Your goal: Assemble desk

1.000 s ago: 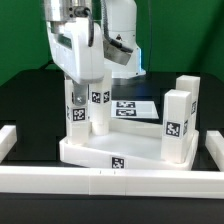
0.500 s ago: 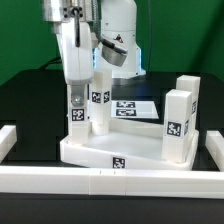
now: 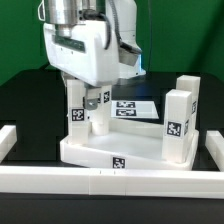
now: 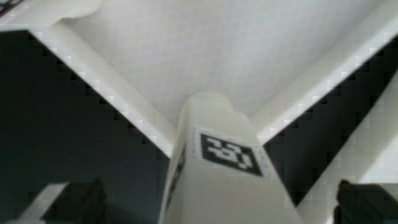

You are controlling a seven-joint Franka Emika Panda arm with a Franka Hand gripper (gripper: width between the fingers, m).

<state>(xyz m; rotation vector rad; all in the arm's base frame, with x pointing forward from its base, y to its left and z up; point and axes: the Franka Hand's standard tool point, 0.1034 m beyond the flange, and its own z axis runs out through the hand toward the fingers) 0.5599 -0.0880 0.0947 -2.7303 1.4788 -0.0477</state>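
We see the white tabletop [image 3: 112,152] lying flat on the black desk [image 3: 30,105], its raised rim upward, just behind the long front border rail [image 3: 110,182]. Four white block legs stand upright on the tabletop, each with a black-and-white tag. Two are close together at its end toward the exterior view's left, the outer leg [image 3: 75,112] and the inner leg [image 3: 99,124]. The other two are at its opposite end, the near right leg [image 3: 176,125] and, just behind it, the far right leg [image 3: 189,98]. The arm hangs over the left pair, and its pincer [image 3: 90,98] reaches down to their tops, hiding the upper part of the inner leg. From the exterior view we cannot tell which of the two it straddles. In the wrist view the pincer [image 4: 217,200] stands wide. One tagged leg [image 4: 221,150] rises between the dark fingers [image 4: 71,200], with a dark gap on either side, so neither finger touches it and nothing is held. Beyond that leg the same view shows the textured floor of the tabletop [image 4: 231,50] and its rim. Behind the tabletop, flat on the black desk, lies the marker board [image 3: 137,107]. Shorter border rails flank the tabletop, the left rail [image 3: 8,140] and the right rail [image 3: 214,150].
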